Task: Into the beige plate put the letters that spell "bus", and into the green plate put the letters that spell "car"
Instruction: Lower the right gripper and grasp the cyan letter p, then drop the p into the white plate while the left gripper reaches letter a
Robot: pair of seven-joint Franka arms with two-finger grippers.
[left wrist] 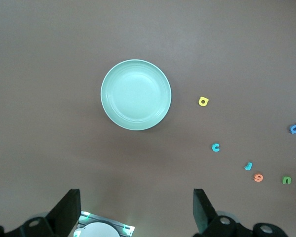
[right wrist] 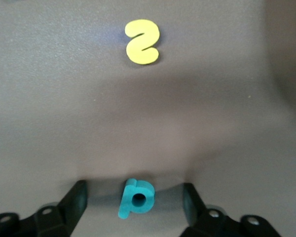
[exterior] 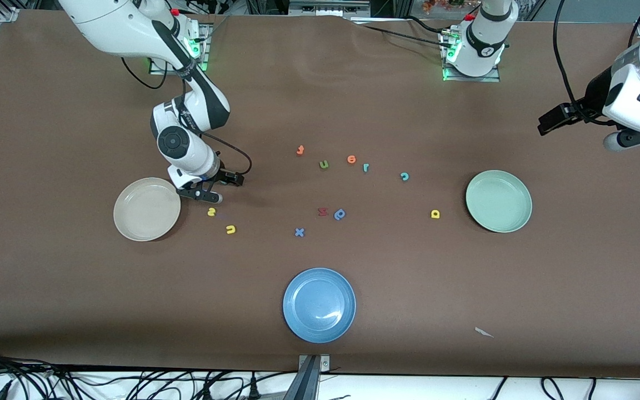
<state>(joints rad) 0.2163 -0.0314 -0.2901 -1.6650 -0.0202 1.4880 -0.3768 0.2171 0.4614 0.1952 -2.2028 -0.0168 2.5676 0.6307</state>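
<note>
The b (right wrist: 136, 198) sits between your right claw's (right wrist: 134, 203) spread fingers: light, soft foam, so pinch its flat sides gently. Left claw (left wrist: 136, 210) waits, spread.

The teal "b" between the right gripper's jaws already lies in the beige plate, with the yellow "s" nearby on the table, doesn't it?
Not quite: the teal "b" lies on the bare table beside the beige plate, not in it. The right wrist view shows it between the right gripper's open jaws, with the yellow "s" nearby on the table.
</note>
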